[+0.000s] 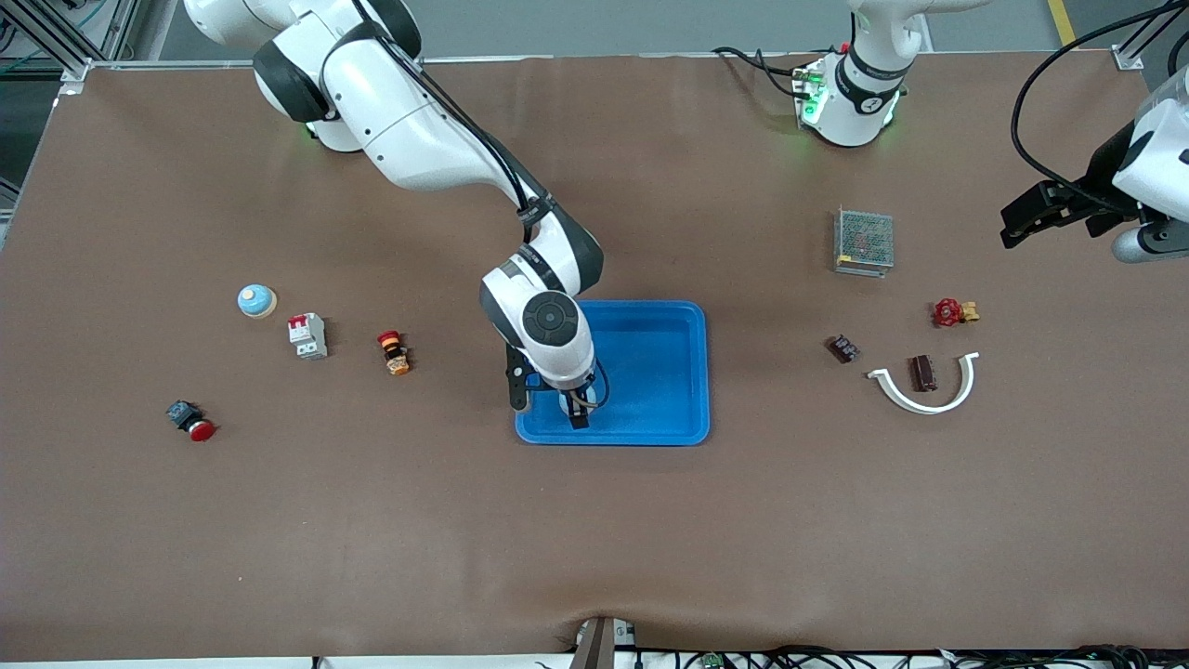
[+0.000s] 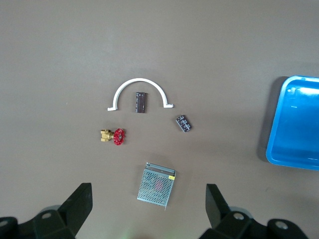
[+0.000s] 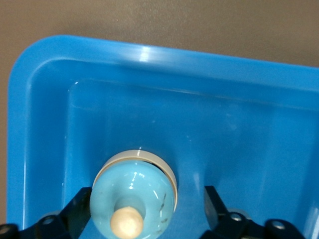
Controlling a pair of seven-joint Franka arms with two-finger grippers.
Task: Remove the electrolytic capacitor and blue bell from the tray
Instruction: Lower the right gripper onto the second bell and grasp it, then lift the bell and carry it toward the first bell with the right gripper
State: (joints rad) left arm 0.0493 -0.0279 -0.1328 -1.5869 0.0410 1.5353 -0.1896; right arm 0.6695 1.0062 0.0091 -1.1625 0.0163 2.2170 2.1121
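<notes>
A light blue bell (image 3: 133, 198) with a cream knob rests in the blue tray (image 1: 669, 372), near the corner by the front camera toward the right arm's end. My right gripper (image 1: 578, 413) (image 3: 147, 211) is down in the tray, open. The bell stands between its fingers, against one and apart from the other. In the front view the hand hides most of this bell. A second bell (image 1: 255, 300) sits on the table toward the right arm's end. Two small dark parts (image 1: 842, 348) (image 1: 922, 373) lie toward the left arm's end; which is the capacitor I cannot tell. My left gripper (image 1: 1014, 226) (image 2: 148, 204) hangs open above that end, holding nothing.
A white curved bracket (image 1: 924, 395), a red valve (image 1: 949, 312) and a metal mesh box (image 1: 864, 242) lie near the dark parts. Toward the right arm's end are a white breaker (image 1: 307, 335), an orange-and-red button (image 1: 395, 353) and a red push button (image 1: 192, 421).
</notes>
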